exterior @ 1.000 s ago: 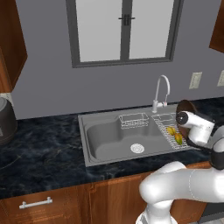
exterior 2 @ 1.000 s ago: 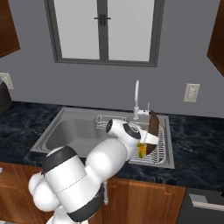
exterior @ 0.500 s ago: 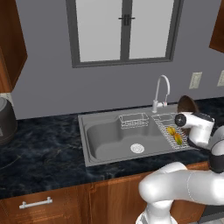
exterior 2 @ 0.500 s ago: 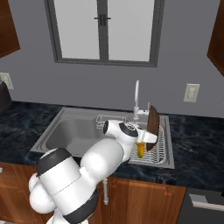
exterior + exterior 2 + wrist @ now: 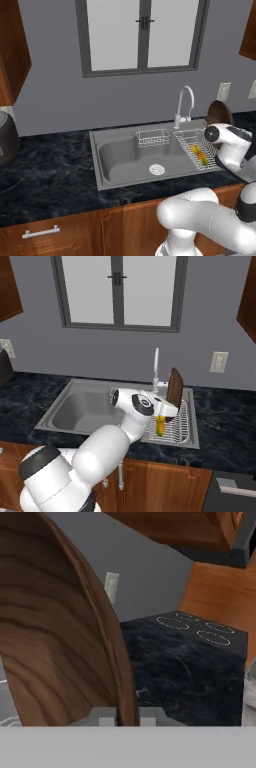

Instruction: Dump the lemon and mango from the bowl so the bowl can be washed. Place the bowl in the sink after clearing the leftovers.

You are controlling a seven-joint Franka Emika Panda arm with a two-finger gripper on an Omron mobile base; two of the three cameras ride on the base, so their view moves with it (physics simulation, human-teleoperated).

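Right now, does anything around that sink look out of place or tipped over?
Yes. The wooden bowl is held on edge, nearly upright, by the end effector above the ribbed rack side of the sink. Yellow and green fruit lies loose on that rack rather than in the bowl.

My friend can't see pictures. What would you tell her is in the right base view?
A white robot arm's end effector holds a brown wooden bowl tipped up on its edge over the wire-rack side of a grey sink. Yellow and green fruit lies on the rack below it, and a window is on the wall behind.
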